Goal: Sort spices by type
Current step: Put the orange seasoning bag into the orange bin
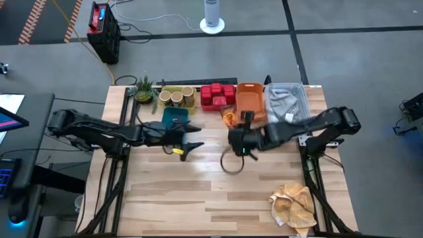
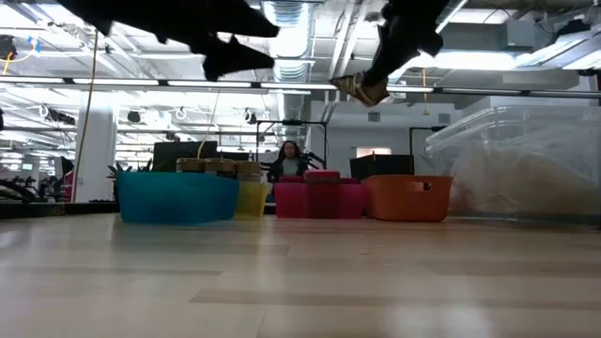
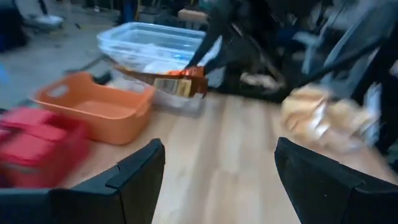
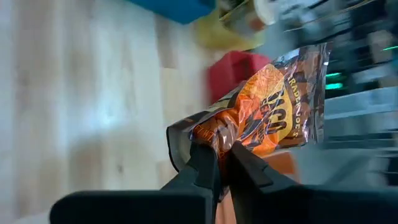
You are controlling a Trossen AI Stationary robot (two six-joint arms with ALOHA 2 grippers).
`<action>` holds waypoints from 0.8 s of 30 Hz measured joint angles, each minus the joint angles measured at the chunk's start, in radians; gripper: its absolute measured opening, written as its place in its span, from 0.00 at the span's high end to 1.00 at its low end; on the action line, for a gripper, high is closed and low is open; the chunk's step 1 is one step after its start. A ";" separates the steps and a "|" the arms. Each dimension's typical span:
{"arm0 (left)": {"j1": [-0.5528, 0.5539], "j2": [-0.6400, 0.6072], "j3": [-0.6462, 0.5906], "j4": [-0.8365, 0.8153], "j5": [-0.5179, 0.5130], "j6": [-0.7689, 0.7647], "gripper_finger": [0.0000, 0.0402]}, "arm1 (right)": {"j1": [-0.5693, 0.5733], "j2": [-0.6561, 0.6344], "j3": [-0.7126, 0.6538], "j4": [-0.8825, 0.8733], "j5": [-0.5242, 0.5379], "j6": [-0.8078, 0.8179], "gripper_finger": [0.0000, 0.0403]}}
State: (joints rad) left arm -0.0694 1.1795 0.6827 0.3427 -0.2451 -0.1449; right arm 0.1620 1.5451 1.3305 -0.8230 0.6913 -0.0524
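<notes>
My right gripper is shut on a thin orange-brown foil packet, held above the table just in front of the orange tray; the low view shows the packet well above the surface. My left gripper is open and holds nothing. It hovers over the table in front of the teal tray. Tan jars stand in the yellow tray, and red boxes sit in the red tray. I see no tiny grey-brown jars. My right gripper pinches the packet between its two fingers at a crumpled end. The rest of the packet sticks out beyond the fingertips. The packet is lifted clear of the table.
The trays stand in a row along the far edge. A clear bin with grey cloth is at its right end and a small plant at its left. A yellowish paper wad lies at the near right. Bare wood covers the middle and near left.
</notes>
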 joint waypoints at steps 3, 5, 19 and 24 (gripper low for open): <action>0.009 0.092 0.000 0.128 0.009 -0.105 0.28 | 0.100 0.047 -0.014 -0.007 0.184 0.045 0.88; 0.017 0.144 0.000 0.210 0.008 -0.157 0.28 | 0.150 0.085 -0.015 -0.004 0.290 0.060 0.88; 0.091 0.250 0.031 0.435 -0.006 -0.258 0.28 | 0.255 0.293 -0.015 0.025 0.619 0.077 0.88; 0.098 0.250 0.042 0.432 -0.005 -0.219 0.28 | 0.255 0.309 -0.001 0.079 0.652 0.016 0.88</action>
State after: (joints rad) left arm 0.0286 1.4296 0.7246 0.7750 -0.2497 -0.3634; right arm 0.4168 1.8542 1.3293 -0.7444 1.3430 -0.0368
